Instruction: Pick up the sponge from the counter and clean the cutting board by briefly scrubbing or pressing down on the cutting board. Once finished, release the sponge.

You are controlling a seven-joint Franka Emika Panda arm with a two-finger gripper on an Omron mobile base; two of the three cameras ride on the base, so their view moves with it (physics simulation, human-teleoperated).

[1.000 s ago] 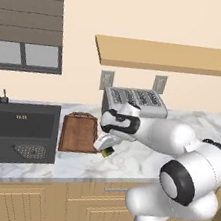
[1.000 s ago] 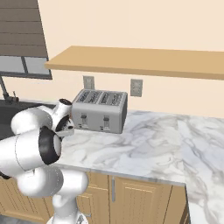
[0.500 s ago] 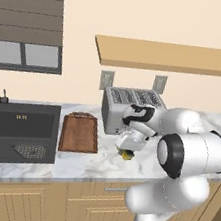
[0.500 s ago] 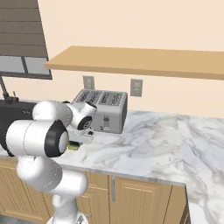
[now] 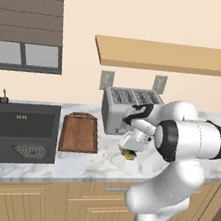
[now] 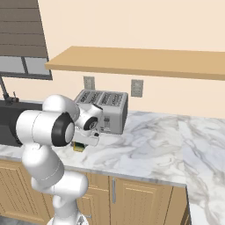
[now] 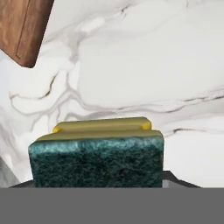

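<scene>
While the gripper points down over the marble counter, it pinches the sponge, green scrub face toward the hand camera. Its white arm folds back in a tight elbow. Close behind stands the toaster. Off to the left lies the cutting board, beside the dark sink.

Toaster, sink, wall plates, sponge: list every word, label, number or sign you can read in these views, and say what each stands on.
No readable text in any view.
Sink: a few small yellowish marks on its back wall, too small to read.
Toaster: dark controls on its side in the right base view, no legible lettering.
Wall plates: blank.
Sponge, cutting board, counter: no markings.
</scene>
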